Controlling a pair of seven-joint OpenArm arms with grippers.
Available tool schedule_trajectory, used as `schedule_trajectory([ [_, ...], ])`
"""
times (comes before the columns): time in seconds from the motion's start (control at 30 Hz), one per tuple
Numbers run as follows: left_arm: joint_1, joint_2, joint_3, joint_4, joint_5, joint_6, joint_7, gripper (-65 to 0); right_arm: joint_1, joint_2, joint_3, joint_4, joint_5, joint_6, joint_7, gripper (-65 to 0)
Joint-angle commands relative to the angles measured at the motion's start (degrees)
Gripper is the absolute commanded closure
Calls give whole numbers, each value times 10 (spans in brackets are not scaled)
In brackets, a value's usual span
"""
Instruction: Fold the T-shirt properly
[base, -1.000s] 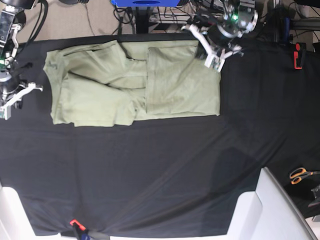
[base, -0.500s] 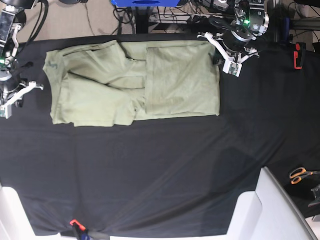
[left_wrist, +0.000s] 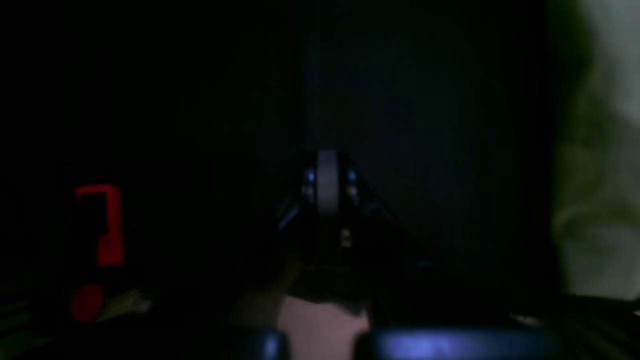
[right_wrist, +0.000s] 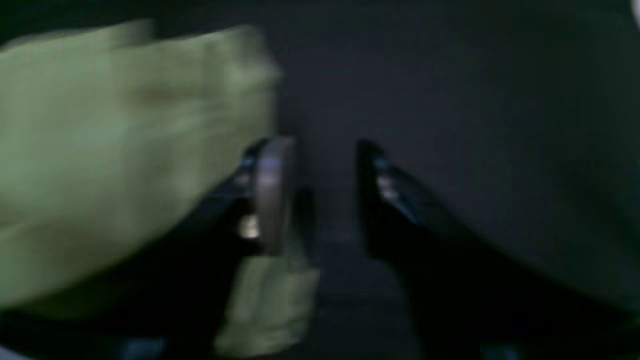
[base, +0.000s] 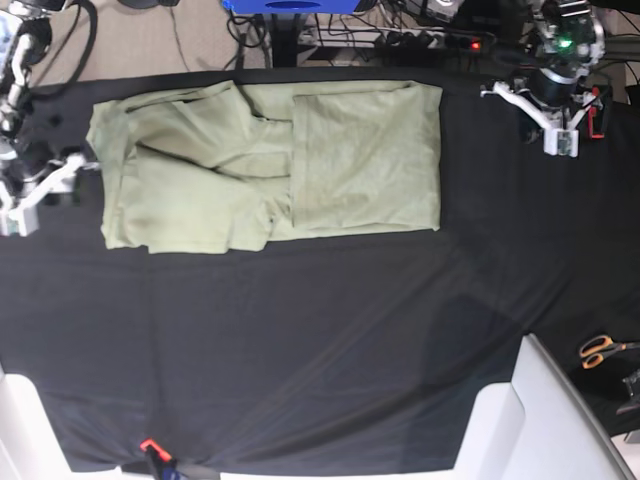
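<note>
The pale sage-green T-shirt (base: 270, 165) lies partly folded on the black table cloth (base: 300, 340), with its right part flat and its left part bunched in folds. My left gripper (base: 555, 130) is off the shirt, over bare cloth near the back right; in the left wrist view (left_wrist: 327, 185) its fingers are together with nothing in them, and the shirt (left_wrist: 595, 200) is at the frame's right edge. My right gripper (base: 40, 185) is just left of the shirt's left edge. In the right wrist view (right_wrist: 325, 185) it is open and empty, with the shirt (right_wrist: 125, 150) beside its left finger.
A red clamp (base: 597, 110) sits on the back table edge beside my left gripper and shows in the left wrist view (left_wrist: 100, 225). Orange-handled scissors (base: 600, 350) lie at the right. White panels (base: 560, 420) stand at the front corners. A small orange clip (base: 150, 447) is at the front edge.
My left gripper has moved right, off the shirt's back right corner to bare cloth near the back right. My right gripper has shifted slightly toward the shirt's left edge. The shirt has not moved.
</note>
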Motion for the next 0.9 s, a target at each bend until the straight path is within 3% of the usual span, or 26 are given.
schedule_trajectory([
  [0.0, 8, -9, -19, 5, -28, -13, -6, 0, 6, 7, 23, 18, 43, 17, -23, -344],
  [0.1, 12, -8, -66, 3, -108, -83, -4, 0, 24, 7, 71, 14, 138, 84, -125, -462],
  [0.17, 21, -8, -81, -3, -122, -109, -5, 0, 46, 9, 102, -6, 160, 84, -174, -497],
  [0.37, 31, -9, -85, -28, -122, -115, -9, 0, 140, 97, 184, -218, 164, 84, -281, -501],
  [0.53, 31, -7, -85, -41, -123, -115, -9, 0, 180, 142, 169, -411, 164, 84, -292, -501],
  [0.87, 31, -6, -83, -41, -123, -115, -9, 0, 183, 84, 76, -430, 164, 84, -296, -500],
])
